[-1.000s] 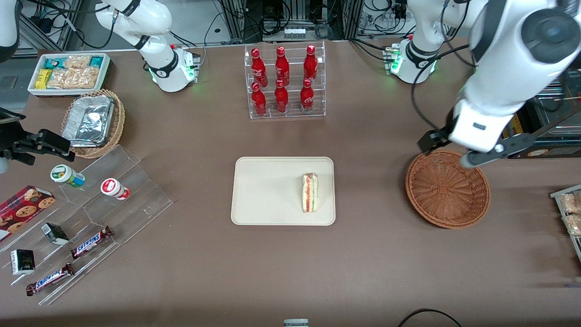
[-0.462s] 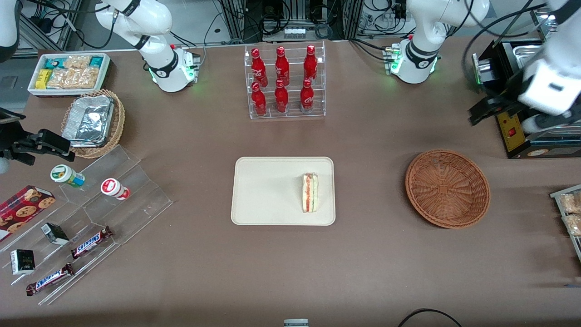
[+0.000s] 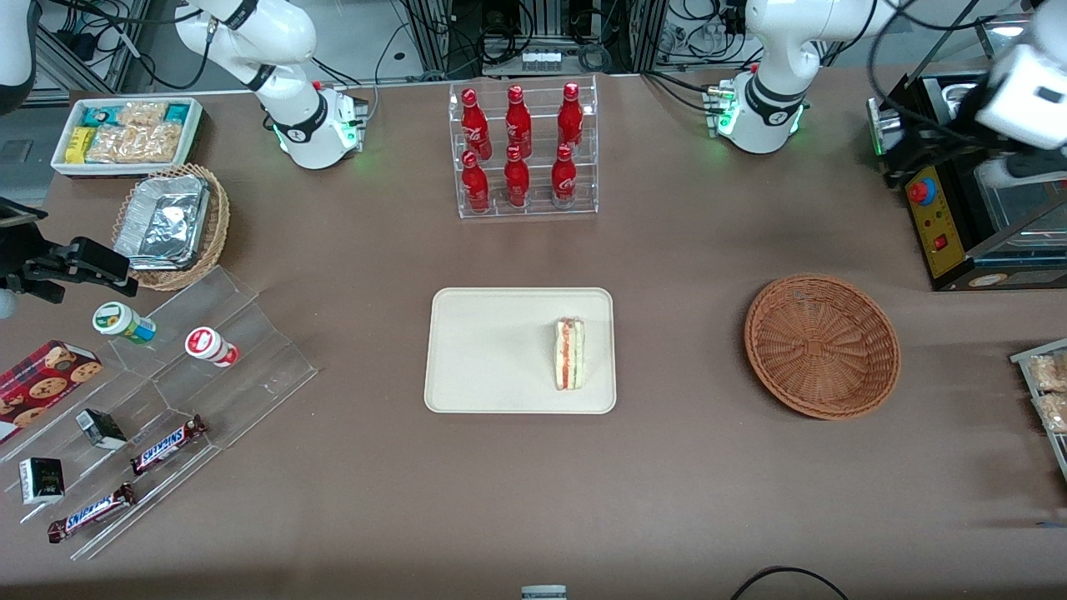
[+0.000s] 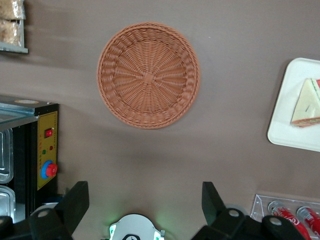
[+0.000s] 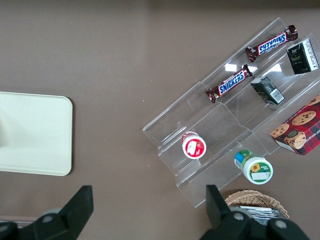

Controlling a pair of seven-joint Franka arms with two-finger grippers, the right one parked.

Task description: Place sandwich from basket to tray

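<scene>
The sandwich (image 3: 569,353) (image 4: 307,103), a pale wedge with red and green layers, lies on the cream tray (image 3: 483,350) (image 4: 295,135), close to the tray's short edge nearest the basket. The reddish-brown wicker basket (image 3: 821,346) (image 4: 148,75) sits on the table toward the working arm's end with nothing in it. My gripper (image 4: 142,200) is open and holds nothing. It hangs high above the table, farther from the front camera than the basket. Its white wrist (image 3: 1029,96) is over the black machine.
A black machine with a yellow panel and red button (image 3: 938,225) (image 4: 45,150) stands beside the basket. A clear rack of red bottles (image 3: 523,150) is farther back than the tray. Toward the parked arm's end are an acrylic snack stand (image 3: 167,392), a tan foil-tray basket (image 3: 171,225) and a white bin (image 3: 125,133).
My gripper has left the spot over the basket's rim, rising and moving away from the front camera over the black machine. The sandwich, tray and basket have not moved.
</scene>
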